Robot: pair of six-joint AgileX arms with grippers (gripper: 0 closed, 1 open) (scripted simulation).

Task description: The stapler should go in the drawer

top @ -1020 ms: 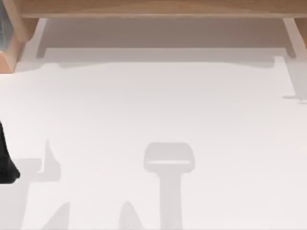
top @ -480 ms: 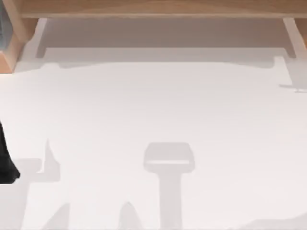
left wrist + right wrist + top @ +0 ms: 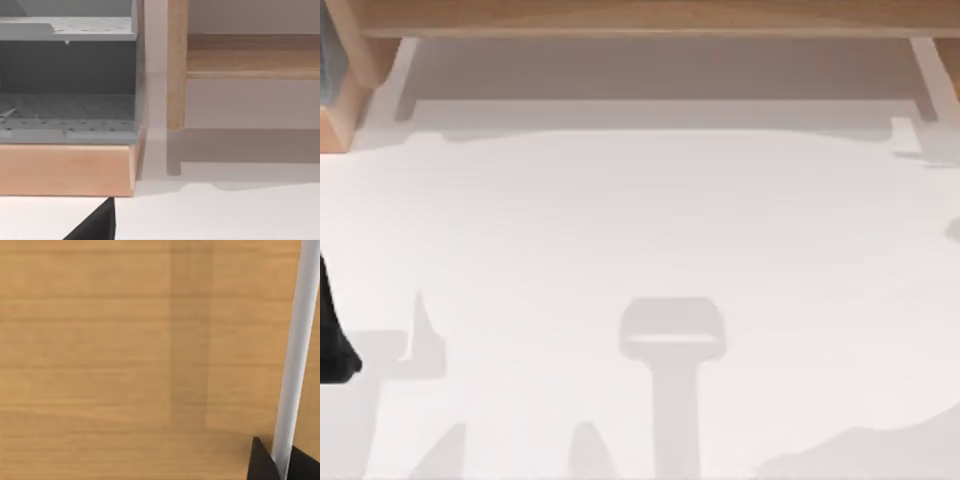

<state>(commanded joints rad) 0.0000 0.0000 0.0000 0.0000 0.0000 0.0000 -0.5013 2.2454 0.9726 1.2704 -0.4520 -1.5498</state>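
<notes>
Shadows have shifted on the right of the table. A broad grey shadow now spreads across the 5 o'clock corner of the top view, where half a second ago only a thin sliver lay. The small shadow at the 3 o'clock edge has slid up toward 2 o'clock, and a new dark smudge sits at the 3 o'clock edge itself. Everything else on the table lies as it did.

The right gripper is close against a wooden panel with level grain. A pale bar stands in front of that panel and runs down between the gripper's two dark tips. Whether the jaws pinch the bar or only flank it, I cannot tell.

The left gripper is low over the white table and faces a grey rack of perforated shelves set on a wooden base. Just beside the rack stands a wooden post, with a wooden rail running from it. How its jaws stand I cannot tell.

In the top view the left arm is at the 9 o'clock edge, and a long wooden frame runs along 12 o'clock. Where the stapler lies I cannot tell.
</notes>
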